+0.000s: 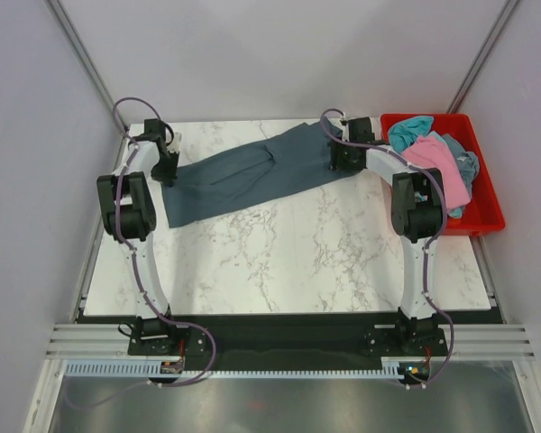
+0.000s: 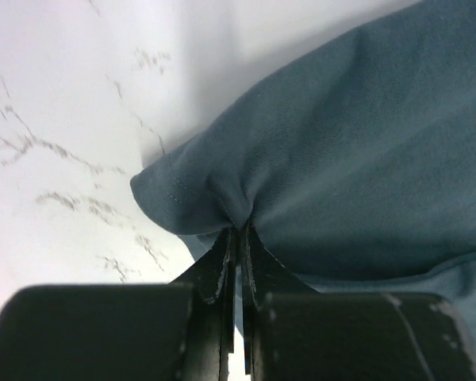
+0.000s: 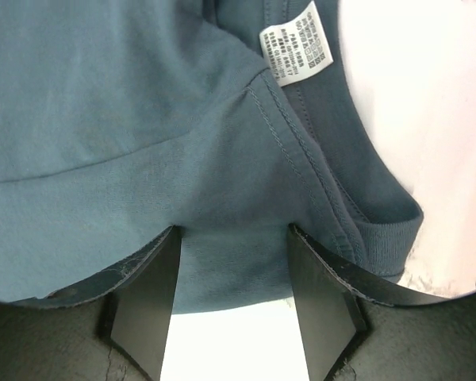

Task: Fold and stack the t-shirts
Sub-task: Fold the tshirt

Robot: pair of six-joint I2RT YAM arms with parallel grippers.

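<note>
Marble table [image 1: 325, 253] bears slate-blue shirt [image 1: 243, 171] beside shirt-filled red bin [image 1: 483, 213].

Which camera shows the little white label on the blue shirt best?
The right wrist view: the white label lies close up, print visible. The top view shows the blue shirt but no label can be made out; the left wrist view shows only a pinched corner.

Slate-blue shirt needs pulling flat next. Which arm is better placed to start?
Left, probably. The left tool is shut on a pinch of the slate-blue shirt at its edge, while the right tool stands open at the cloth by the white tag, not clamped on it.
</note>
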